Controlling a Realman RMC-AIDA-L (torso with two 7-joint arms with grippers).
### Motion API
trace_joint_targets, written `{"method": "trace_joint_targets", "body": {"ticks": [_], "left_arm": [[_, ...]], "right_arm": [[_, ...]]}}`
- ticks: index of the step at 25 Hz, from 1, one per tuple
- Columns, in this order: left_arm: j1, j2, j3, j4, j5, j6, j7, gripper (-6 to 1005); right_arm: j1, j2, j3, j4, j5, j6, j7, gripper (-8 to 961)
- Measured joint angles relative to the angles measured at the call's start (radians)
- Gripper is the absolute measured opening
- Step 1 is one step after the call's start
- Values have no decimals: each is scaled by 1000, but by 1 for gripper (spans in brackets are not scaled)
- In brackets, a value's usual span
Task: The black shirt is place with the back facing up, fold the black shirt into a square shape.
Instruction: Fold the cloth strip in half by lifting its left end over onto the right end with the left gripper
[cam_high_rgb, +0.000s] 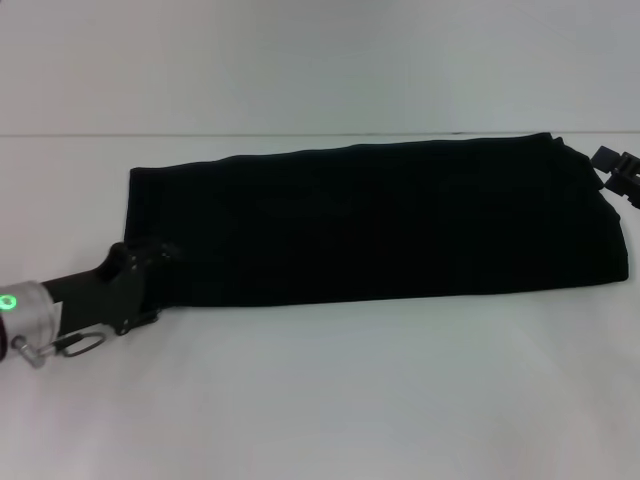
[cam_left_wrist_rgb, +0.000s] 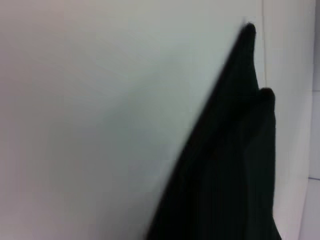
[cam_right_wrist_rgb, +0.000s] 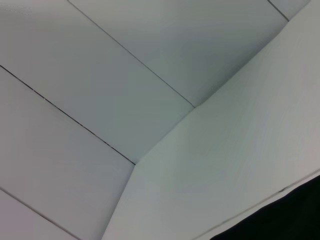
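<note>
The black shirt (cam_high_rgb: 380, 220) lies as a long folded band across the white worktop (cam_high_rgb: 330, 400), and neither the left claw (cam_high_rgb: 150, 268) at its near-left corner nor the right claw (cam_high_rgb: 617, 172) at its far-right end is clenched; if either grips only the top layer, lifting could pull the fold open.

Light is bright, even and soft, with barely any shadows on the table (cam_high_rgb: 330, 400). The shirt (cam_high_rgb: 390, 225) reads as flat black without fold detail; beside the left gripper (cam_high_rgb: 150, 262) its edge blurs.

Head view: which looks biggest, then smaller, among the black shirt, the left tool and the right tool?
1. black shirt, by far.
2. left tool.
3. right tool; it is cut off by the picture's edge, so its rank is unsure.
</note>
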Motion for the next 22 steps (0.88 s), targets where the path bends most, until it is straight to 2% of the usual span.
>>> {"method": "trace_joint_targets", "body": {"ticks": [2, 3, 5, 14, 17, 22], "left_arm": [[0, 0, 0, 0, 0, 0, 0, 657], [-36, -4, 4, -11, -2, -25, 7, 657], [-44, -6, 4, -11, -3, -33, 6, 656], [-43, -7, 5, -2, -4, -39, 22, 651], [-47, -6, 5, 0, -4, -34, 38, 400], [-57, -3, 4, 1, -7, -23, 106, 207]], "right_arm": [[0, 0, 3, 0, 0, -1, 0, 728], [0, 0, 5, 0, 0, -1, 0, 728], [0, 0, 11, 0, 0, -2, 0, 729], [0, 3, 30, 0, 0, -6, -2, 729], [0, 3, 33, 0, 0, -7, -2, 729], [-1, 4, 47, 0, 0, -8, -1, 728]]}}
